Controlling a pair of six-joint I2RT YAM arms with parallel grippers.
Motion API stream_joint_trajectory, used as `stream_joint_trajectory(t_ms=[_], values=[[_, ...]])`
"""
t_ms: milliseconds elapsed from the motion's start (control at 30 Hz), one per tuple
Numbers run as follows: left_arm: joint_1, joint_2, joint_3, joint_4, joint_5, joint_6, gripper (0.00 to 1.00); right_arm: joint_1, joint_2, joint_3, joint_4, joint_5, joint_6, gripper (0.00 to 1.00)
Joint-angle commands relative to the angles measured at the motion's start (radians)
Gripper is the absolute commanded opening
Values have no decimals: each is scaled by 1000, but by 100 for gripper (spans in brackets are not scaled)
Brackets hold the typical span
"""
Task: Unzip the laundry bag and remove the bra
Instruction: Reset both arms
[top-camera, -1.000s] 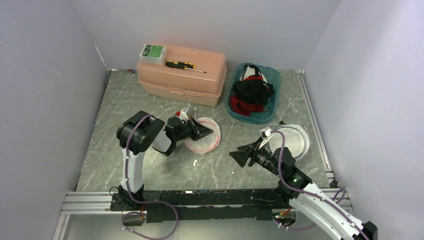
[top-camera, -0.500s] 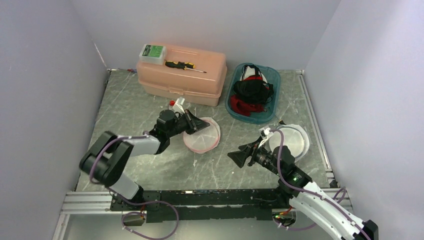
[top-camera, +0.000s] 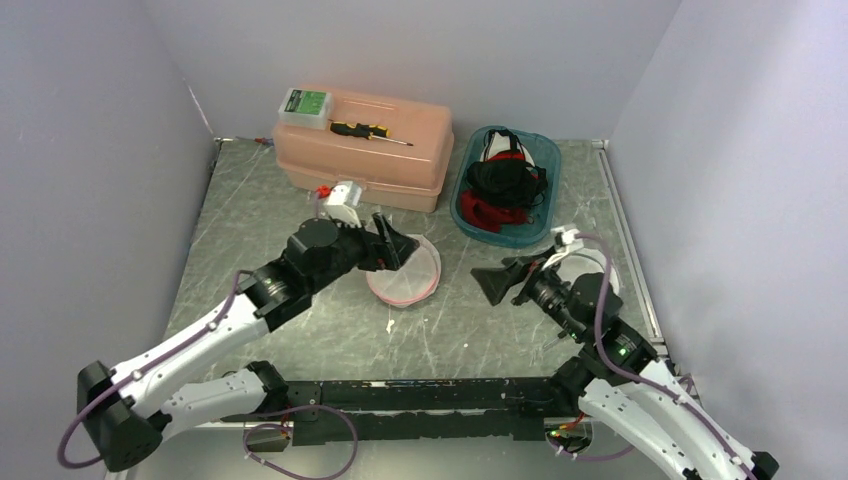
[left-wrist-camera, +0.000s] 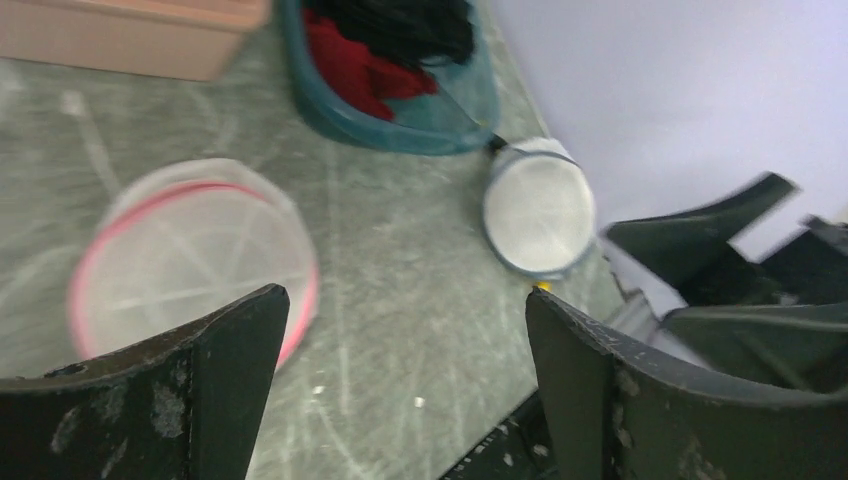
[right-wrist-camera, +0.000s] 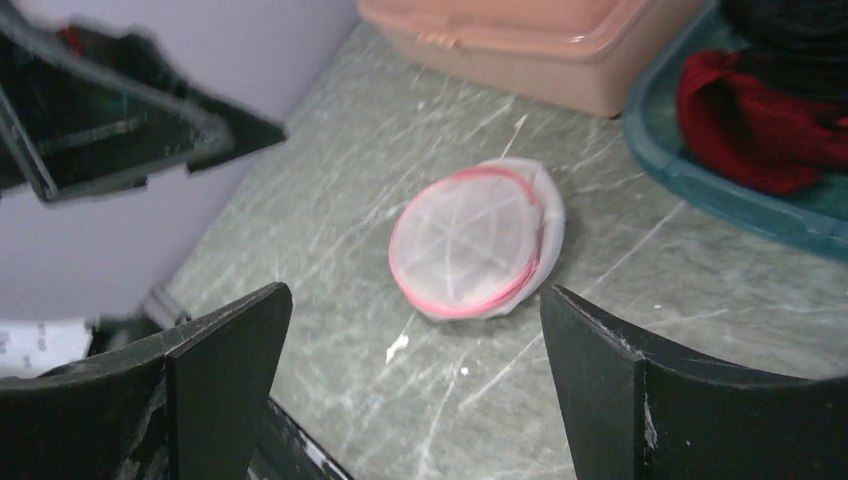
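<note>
Centre of the tabletop: pink-rimmed mesh laundry bag lies flat just under the spread left jaws, with the spread right jaws farther off, rightward.

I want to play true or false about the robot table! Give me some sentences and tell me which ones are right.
1. A screwdriver lies on top of the peach box. True.
2. The left gripper is squeezing the pink-rimmed bag. False: its jaws are open and hold nothing.
3. The teal bin has black and red clothes in it. True.
4. The right gripper is shut tight. False: it is wide open.
</note>
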Motion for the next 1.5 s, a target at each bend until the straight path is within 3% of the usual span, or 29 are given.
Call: stream_joint_trajectory(t_ms=[0, 100, 167, 367, 600, 767, 900, 1100, 1167, 1267, 1467], values=[[1, -72, 53, -284, -254, 49, 94, 5, 14, 106, -111, 249, 146, 100], [1, -83, 86, -396, -357, 14, 94, 3, 18, 142, -136, 330, 199, 100], [1, -87, 99, -472, -412, -11, 94, 3, 14, 160, -130, 408, 141, 100], [1, -135, 109, -586, -468, -6, 94, 4, -21, 135, -54, 615, 109, 100], [1, -227, 34, -593, -520, 15, 94, 6, 208, 263, -222, 611, 148, 100], [1, -292, 48, -658, -610, 8, 94, -5, 337, 343, -479, 875, 435, 100], [1, -386, 13, -587, -581, 69, 94, -14, 425, 377, -574, 873, 452, 99], [1, -421, 8, -571, -585, 95, 94, -17, 251, 258, -252, 721, 77, 91], [1, -392, 138, -697, -626, 96, 94, -17, 144, 234, -162, 712, 23, 99], [1, -340, 305, -911, -762, 60, 94, -18, 47, 218, -62, 598, -40, 100], [1, -256, 276, -940, -776, 98, 94, -18, 133, 302, -135, 559, 0, 100]])
